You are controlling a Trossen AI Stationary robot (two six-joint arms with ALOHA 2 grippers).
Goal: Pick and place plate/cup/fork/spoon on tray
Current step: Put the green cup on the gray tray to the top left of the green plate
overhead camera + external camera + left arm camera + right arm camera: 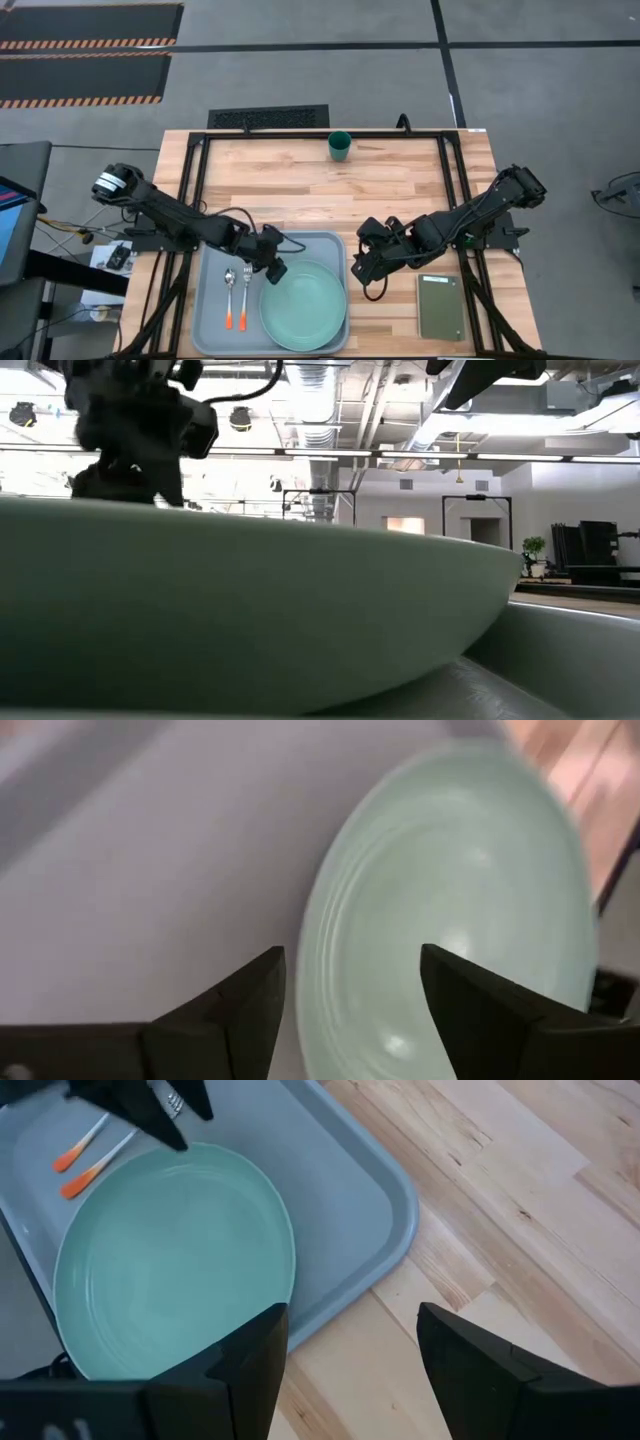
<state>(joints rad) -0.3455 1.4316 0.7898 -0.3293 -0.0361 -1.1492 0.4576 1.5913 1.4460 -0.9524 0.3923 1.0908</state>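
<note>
The mint-green plate lies flat in the right part of the grey-blue tray; it also shows in the left wrist view and the right wrist view. The spoon and the fork, both with orange handle tips, lie side by side in the tray's left part. The teal cup stands upright at the table's far edge. My left gripper is open above the plate's far-left rim, its fingers on either side of the rim. My right gripper is open just right of the tray, empty.
A small dark green pad lies on the table near the front right. Bare wooden table stretches between the tray and the cup. In the low view the plate's side fills much of the frame's lower half.
</note>
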